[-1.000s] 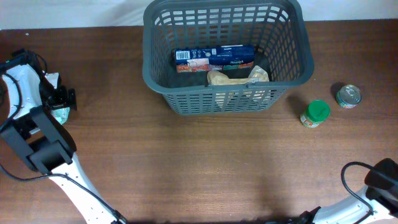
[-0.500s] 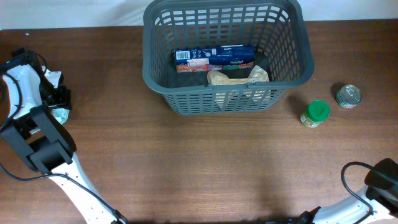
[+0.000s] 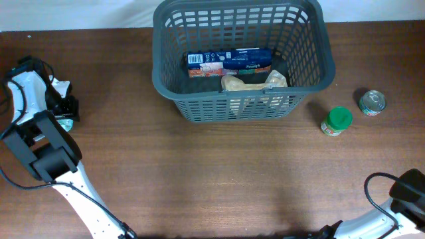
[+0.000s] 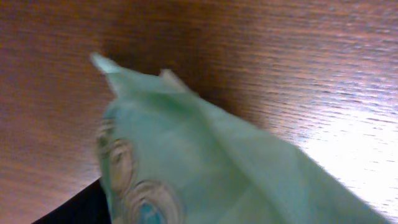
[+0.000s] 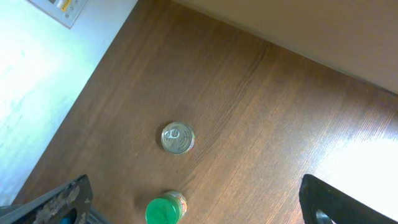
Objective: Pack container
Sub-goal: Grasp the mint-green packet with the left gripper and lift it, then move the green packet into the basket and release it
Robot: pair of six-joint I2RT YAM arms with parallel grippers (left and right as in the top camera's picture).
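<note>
The dark-grey lattice basket (image 3: 242,106) stands at the back middle of the table. It holds a blue box (image 3: 229,62) and a beige bag (image 3: 252,83). My left gripper (image 3: 65,107) is at the far left edge of the table, well away from the basket. It is closing across the middle of a pale green packet (image 3: 64,124), whose ends stick out on both sides. That packet (image 4: 205,162) fills the left wrist view, just above the wood. My right gripper (image 5: 199,211) is open and empty, high above the table's right end.
A green-lidded jar (image 3: 337,121) and a tin can (image 3: 372,102) stand on the table right of the basket. Both show in the right wrist view, the can (image 5: 177,137) above the jar (image 5: 163,210). The right arm's base (image 3: 408,189) is at the front right corner.
My left gripper has moved slightly down and is closing on the green packet. The right arm and the other things have not moved.
</note>
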